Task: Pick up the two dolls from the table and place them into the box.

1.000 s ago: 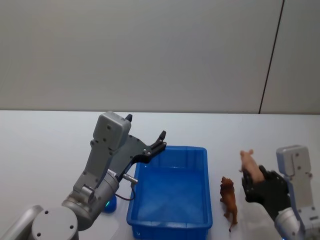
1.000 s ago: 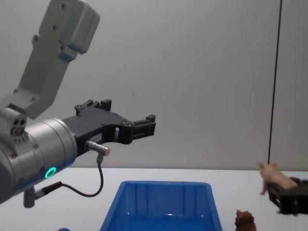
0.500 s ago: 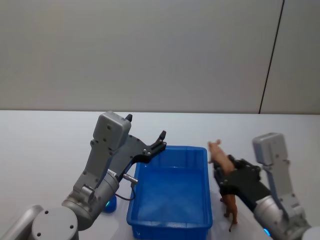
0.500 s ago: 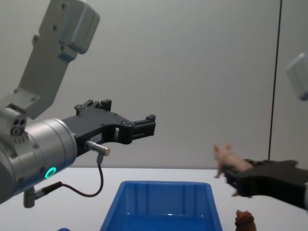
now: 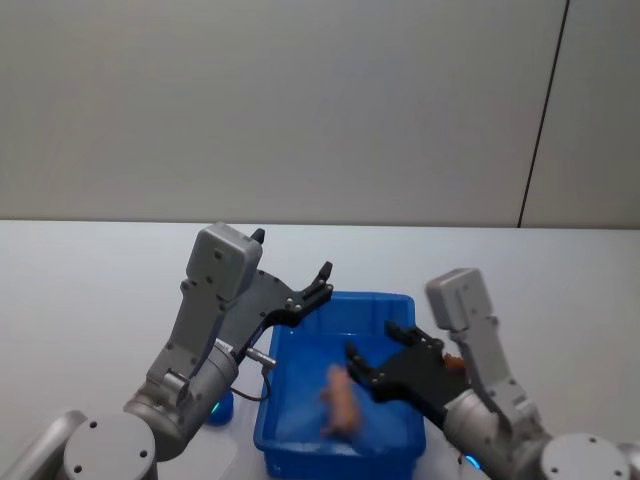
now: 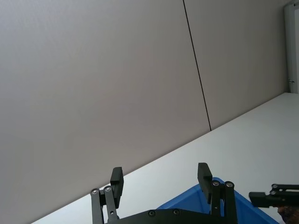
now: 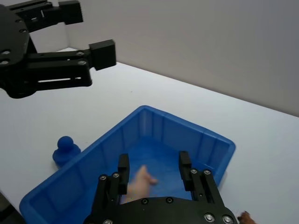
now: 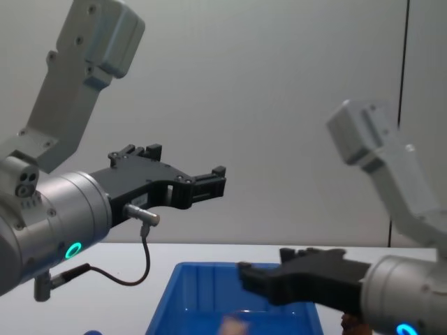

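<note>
This looks like a robot test room, a lab. A wide white desk (image 5: 100, 270) meets a plain grey wall (image 5: 300, 100) with one thin dark line (image 5: 544, 110).

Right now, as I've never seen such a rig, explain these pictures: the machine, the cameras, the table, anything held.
It is a two-armed robot with pincer grippers. One picture comes from its head, one from its chest, one from each wrist. On the white table sits a blue box. The right gripper hangs open over it, a blurred pink toy below inside. The left gripper hovers open near the box's far corner. A blue doll stands beside the box. Nothing is held.
</note>
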